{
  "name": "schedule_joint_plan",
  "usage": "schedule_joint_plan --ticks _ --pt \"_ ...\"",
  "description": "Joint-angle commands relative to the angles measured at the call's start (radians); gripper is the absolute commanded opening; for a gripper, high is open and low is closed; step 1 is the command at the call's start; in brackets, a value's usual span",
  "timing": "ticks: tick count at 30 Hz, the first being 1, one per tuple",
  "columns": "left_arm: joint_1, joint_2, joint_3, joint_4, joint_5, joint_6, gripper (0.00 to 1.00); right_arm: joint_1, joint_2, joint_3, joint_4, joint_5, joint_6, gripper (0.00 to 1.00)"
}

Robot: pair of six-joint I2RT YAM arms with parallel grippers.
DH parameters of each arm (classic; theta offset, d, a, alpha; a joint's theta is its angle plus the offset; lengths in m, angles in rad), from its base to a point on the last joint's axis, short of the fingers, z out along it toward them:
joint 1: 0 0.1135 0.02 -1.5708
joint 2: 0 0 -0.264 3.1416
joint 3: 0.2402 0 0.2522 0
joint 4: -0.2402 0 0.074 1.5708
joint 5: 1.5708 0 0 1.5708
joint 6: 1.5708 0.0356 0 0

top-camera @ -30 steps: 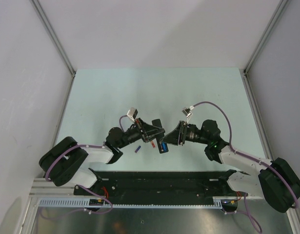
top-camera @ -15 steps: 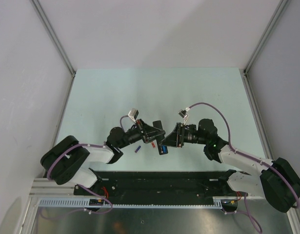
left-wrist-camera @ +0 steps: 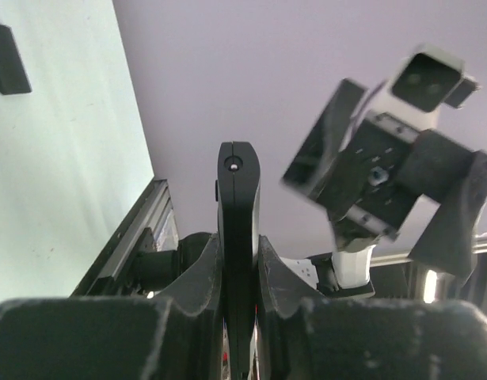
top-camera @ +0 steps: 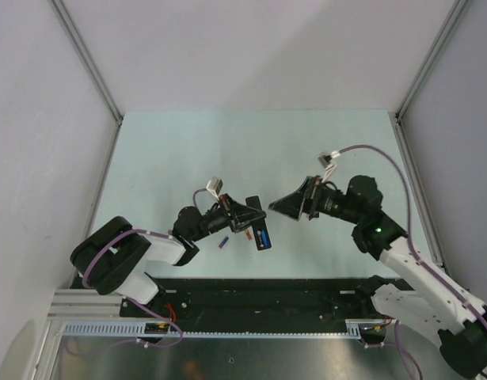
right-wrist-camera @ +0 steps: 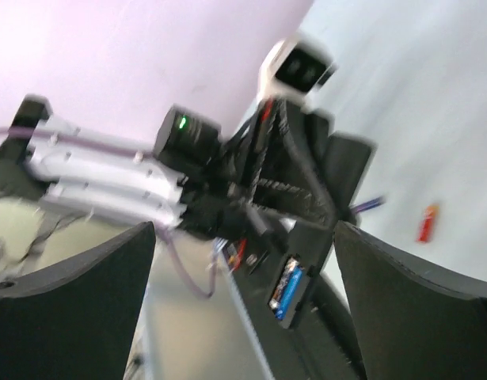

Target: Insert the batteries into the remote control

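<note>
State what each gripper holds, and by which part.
The left gripper clamps the remote control near one end; the right gripper is open, holding nothing.

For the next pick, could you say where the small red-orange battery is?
Top view: the red-orange battery lies on the table between the purple-blue battery and the slim black remote control.

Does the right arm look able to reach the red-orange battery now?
Probably, though tight: the right end effector is open, the red-orange battery lies bare, but the remote control in the left end effector hangs close beside it.
</note>
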Motion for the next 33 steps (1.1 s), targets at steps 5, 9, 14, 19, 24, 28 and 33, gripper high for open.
schedule_joint_plan --ticks 5,9,14,19,24,28,33 --pt "0.023 -0.043 -0.089 0.345 -0.042 0.112 0.0 -0.04 0.072 0.192 -0.727 0.803 -0.249 0.89" --pt "0.025 -0.066 -0.146 0.341 -0.07 0.134 0.0 -0.042 0.256 0.198 -0.749 0.903 -0.28 0.88" --pt "0.029 -0.107 -0.18 0.338 -0.053 0.132 0.0 -0.043 0.408 0.22 -0.698 0.926 -0.312 0.88" --pt "0.039 -0.13 -0.212 0.336 -0.05 0.128 0.0 -0.045 0.517 0.272 -0.702 0.954 -0.352 0.85" --pt "0.048 -0.123 -0.223 0.338 -0.034 0.117 0.0 -0.051 0.612 0.294 -0.676 0.951 -0.395 0.83" --pt "0.051 -0.127 -0.223 0.338 -0.024 0.109 0.0 -0.075 0.662 0.314 -0.649 0.929 -0.419 0.81" --pt "0.051 -0.133 -0.223 0.338 -0.021 0.103 0.0 -0.1 0.707 0.329 -0.624 0.902 -0.445 0.76"
